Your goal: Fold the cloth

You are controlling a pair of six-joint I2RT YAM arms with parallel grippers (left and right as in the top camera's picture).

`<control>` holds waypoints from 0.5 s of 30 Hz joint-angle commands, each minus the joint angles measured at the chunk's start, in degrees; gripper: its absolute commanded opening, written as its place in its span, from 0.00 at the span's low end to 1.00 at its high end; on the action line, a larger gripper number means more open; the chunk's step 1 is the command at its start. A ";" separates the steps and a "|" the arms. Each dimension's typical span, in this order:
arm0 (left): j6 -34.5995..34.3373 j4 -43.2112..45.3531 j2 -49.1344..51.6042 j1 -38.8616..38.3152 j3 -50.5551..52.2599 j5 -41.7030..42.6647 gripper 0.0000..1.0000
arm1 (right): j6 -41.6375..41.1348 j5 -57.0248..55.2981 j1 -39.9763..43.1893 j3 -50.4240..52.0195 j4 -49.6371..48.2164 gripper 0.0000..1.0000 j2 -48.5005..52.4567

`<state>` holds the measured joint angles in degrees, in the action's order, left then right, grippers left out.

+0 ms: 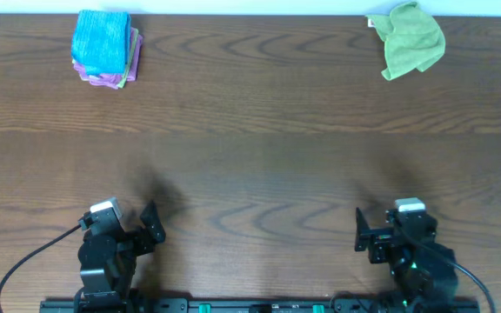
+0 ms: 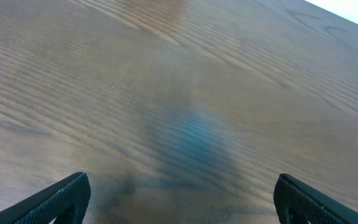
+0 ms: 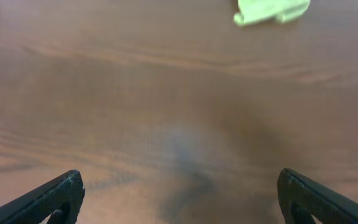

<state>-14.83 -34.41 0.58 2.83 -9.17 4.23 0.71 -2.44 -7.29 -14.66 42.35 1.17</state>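
Wood-grain counter fills the overhead view, with a crumpled green cloth lying unfolded at 1 o'clock, near the far edge. At 11 o'clock, well apart from it, sits a stack of folded cloths, blue on top with pink and purple beneath. The left end effector sits at 7 o'clock and the right end effector at 5 o'clock, both close to the near edge and well apart from cloth and stack. In each wrist view the two fingers are spread wide with nothing between them, only bare wood below. From the right wrist the cloth shows blurred at 1 o'clock, cut off by the top of the frame. From the left wrist a faint bluish blur lies on the wood at centre; what it is cannot be told
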 commanded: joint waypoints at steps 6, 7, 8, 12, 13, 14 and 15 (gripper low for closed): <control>-0.20 0.15 -0.33 -0.24 0.35 -0.61 0.95 | 0.66 -0.79 0.50 5.46 -0.11 0.99 -0.90; -0.20 0.15 -0.33 -0.24 0.35 -0.61 0.96 | 0.66 -0.79 0.52 5.44 -0.24 0.99 -0.90; -0.20 0.15 -0.33 -0.24 0.33 -0.61 0.95 | 0.63 -0.74 0.50 5.44 -0.28 0.99 -0.90; -0.20 0.15 -0.33 -0.24 0.35 -0.63 0.95 | 0.63 -0.76 0.50 5.44 -0.28 0.99 -0.87; -0.20 0.15 -0.33 -0.24 0.35 -0.61 0.95 | 0.63 -0.76 0.50 5.44 -0.28 0.99 -0.87; -0.20 0.15 -0.33 -0.24 0.33 -0.61 0.95 | 0.66 -0.76 0.50 5.44 -0.28 0.99 -0.87; -0.20 0.15 -0.33 -0.24 0.35 -0.61 0.95 | 0.66 -0.76 0.50 5.44 -0.28 0.99 -0.85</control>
<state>-14.85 -34.41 0.58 2.83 -9.17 4.23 0.71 -2.61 -7.29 -9.63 42.19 0.84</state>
